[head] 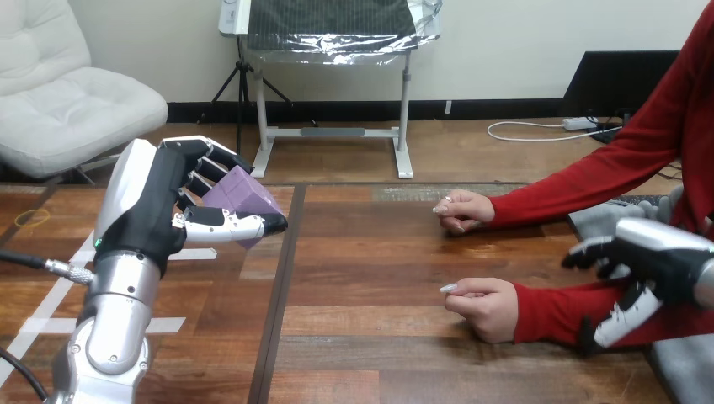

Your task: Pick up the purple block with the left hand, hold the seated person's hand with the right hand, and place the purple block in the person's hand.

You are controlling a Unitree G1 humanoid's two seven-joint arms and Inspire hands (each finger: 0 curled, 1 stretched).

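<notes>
While the left hand at nine o'clock clamps the purple cube block, the person's closed hand could block delivery.

matt purple block, wood-grain table, brushed metal left forearm

Purple block: lilac, box-shaped w/ flat faces, tilted, one corner up. It was off the table, held up at view's left in the left hand, w/ thumb across its lower front & fingers curled over its top/back. Person's farther hand & person's nearer hand: both mid-right, resting on the tabletop, fingers loosely curled in. Both were well apart from the block. Right hand was by the nearer arm's sleeve, apart from the nearer hand itself.
</notes>
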